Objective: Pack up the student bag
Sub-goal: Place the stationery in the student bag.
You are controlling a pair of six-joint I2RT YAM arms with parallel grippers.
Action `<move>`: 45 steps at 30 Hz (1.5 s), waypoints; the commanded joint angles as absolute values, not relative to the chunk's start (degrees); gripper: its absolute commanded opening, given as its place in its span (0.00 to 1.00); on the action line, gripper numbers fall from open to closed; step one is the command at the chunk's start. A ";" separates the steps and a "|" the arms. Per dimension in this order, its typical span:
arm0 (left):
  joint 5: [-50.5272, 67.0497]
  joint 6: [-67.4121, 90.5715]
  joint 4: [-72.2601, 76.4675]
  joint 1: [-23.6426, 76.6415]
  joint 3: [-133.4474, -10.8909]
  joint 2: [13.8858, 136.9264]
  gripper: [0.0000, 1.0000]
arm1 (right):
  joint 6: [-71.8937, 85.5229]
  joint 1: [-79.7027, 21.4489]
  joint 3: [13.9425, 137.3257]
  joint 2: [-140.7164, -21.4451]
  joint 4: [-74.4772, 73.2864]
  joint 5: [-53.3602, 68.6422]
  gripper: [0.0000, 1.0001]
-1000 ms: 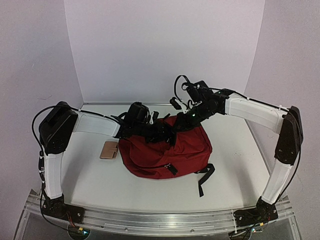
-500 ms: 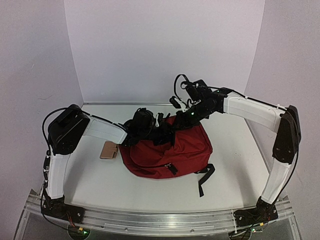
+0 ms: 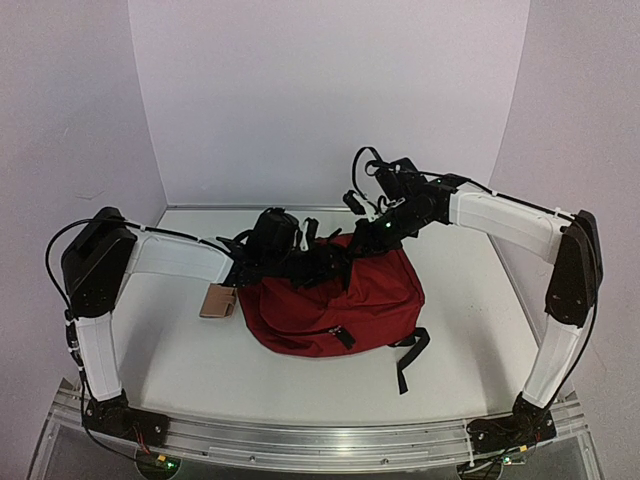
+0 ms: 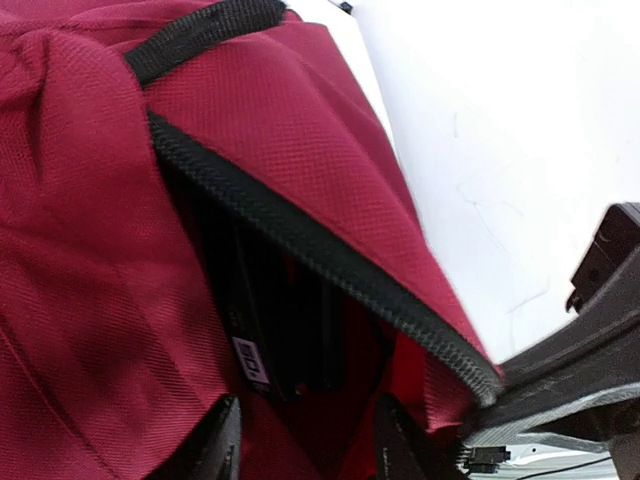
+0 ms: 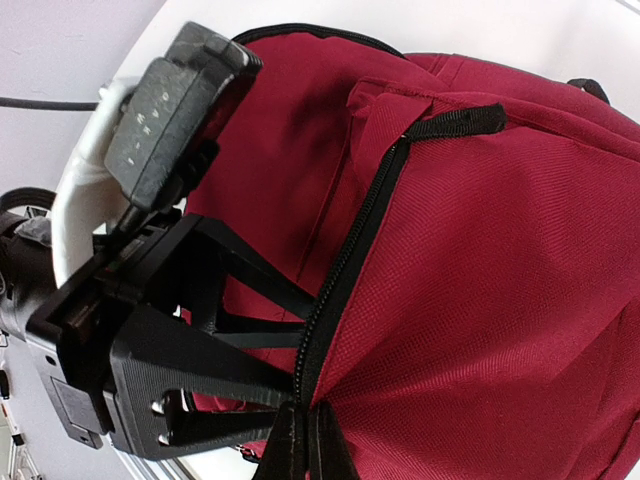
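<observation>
The student bag (image 3: 330, 300), dark red with black zippers, lies mid-table with its top opening facing the back. My right gripper (image 3: 366, 232) is shut on the bag's black zipper edge (image 5: 345, 270) and pinches it between its fingertips (image 5: 307, 438), holding the flap up. My left gripper (image 3: 298, 256) is open at the mouth of the bag (image 4: 300, 150), its fingers (image 4: 215, 445) spread with red fabric between them. Black flat items with a white label (image 4: 250, 362) stand inside the opening. My left gripper also shows in the right wrist view (image 5: 190, 330), right beside the zipper.
A tan flat card-like item (image 3: 216, 300) lies on the table left of the bag, under my left forearm. Black straps (image 3: 408, 360) trail from the bag's near right side. White walls close the table at the back and sides.
</observation>
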State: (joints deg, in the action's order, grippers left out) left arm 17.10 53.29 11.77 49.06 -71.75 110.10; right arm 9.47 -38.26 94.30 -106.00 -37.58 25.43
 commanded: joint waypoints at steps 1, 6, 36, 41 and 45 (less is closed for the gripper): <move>17.61 51.67 9.45 48.34 -73.94 111.19 0.37 | 9.66 -38.06 95.18 -105.11 -37.32 27.05 0.00; 22.78 50.84 11.66 48.02 -80.39 117.78 0.22 | 9.89 -38.10 95.03 -105.13 -37.34 27.52 0.00; 0.48 55.04 -17.87 37.41 -46.50 74.04 1.00 | 9.40 -37.31 92.41 -110.86 -36.66 26.46 0.01; -2.79 54.32 -25.43 31.46 -43.34 70.38 1.00 | 8.64 -37.27 92.59 -110.28 -36.69 26.41 0.24; -6.52 48.88 -32.54 31.10 -46.95 74.78 1.00 | 7.62 -37.27 93.76 -109.08 -36.91 25.33 0.58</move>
